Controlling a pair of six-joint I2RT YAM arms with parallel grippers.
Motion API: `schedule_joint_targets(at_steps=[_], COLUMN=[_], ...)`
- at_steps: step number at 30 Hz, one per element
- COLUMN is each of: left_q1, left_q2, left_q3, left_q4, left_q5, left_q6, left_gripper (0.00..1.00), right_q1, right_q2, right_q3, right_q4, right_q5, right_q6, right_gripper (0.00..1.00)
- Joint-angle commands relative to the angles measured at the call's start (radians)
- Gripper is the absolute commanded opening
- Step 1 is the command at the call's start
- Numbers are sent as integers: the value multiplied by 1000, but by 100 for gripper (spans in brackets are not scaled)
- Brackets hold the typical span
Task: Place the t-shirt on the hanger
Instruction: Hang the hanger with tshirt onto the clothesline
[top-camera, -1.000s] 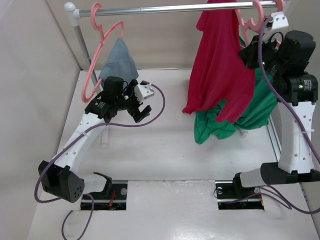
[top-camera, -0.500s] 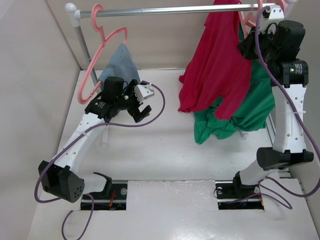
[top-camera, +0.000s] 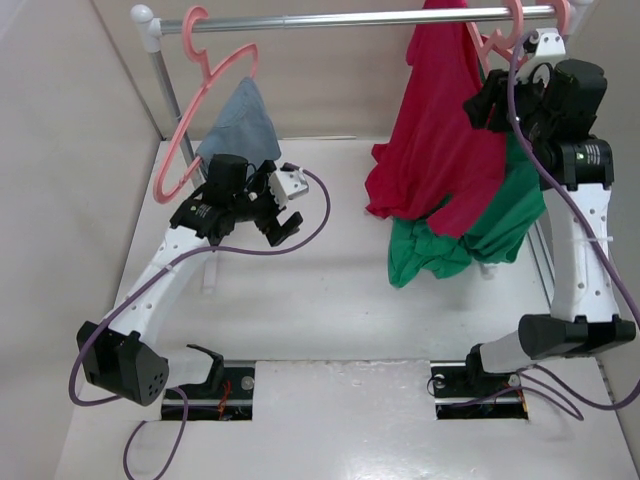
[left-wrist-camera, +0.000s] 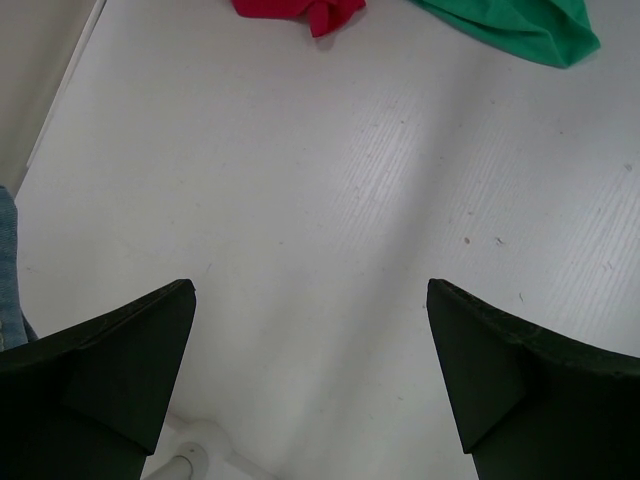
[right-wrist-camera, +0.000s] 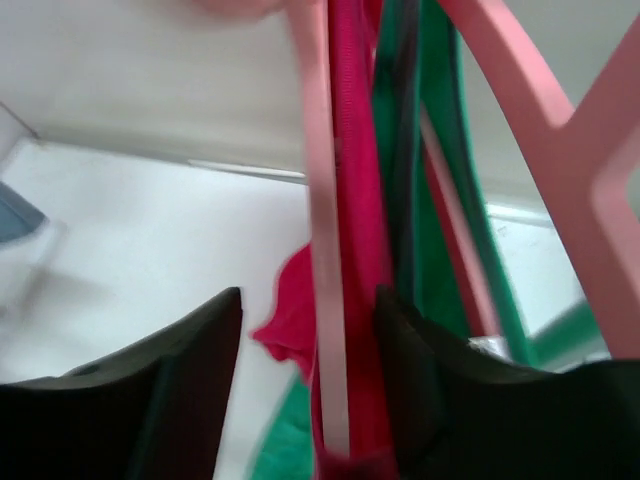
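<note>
The red t-shirt hangs from the rail at the upper right on a pink hanger, its hem draping over a green top. My right gripper is raised beside the t-shirt's shoulder. In the right wrist view its jaws stand apart around the hanger's pink bar and the red fabric; a gap shows left of the bar, so the right gripper is open. My left gripper hovers wide open over bare table, nothing between its fingers. The t-shirt's hem shows at the top of the left wrist view.
A green top hangs on a second pink hanger behind the red one. A third pink hanger with blue-grey denim hangs at the rail's left end. The metal rail spans the back. Walls close in both sides.
My right gripper's jaws have parted from the hanger, and the arm sank, then shifted slightly left. The red t-shirt swung with it. The left arm stayed still.
</note>
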Motion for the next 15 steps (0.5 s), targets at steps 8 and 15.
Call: schedule_joint_targets(at_steps=[8,15], left_q1=[-16,-25], left_q2=[-39,-51], left_q3=[-16,-39], left_q4=[-3,-3], left_q5=[27,-19], left_q6=[9,-21], left_gripper=[100,100], right_q1=[83,147], right_q2=[-276,-403], right_q3=[-62,-62], right_q4=[4,-30], right_q5=[102,141], right_q6=[-175,-267], right_gripper=[87,98])
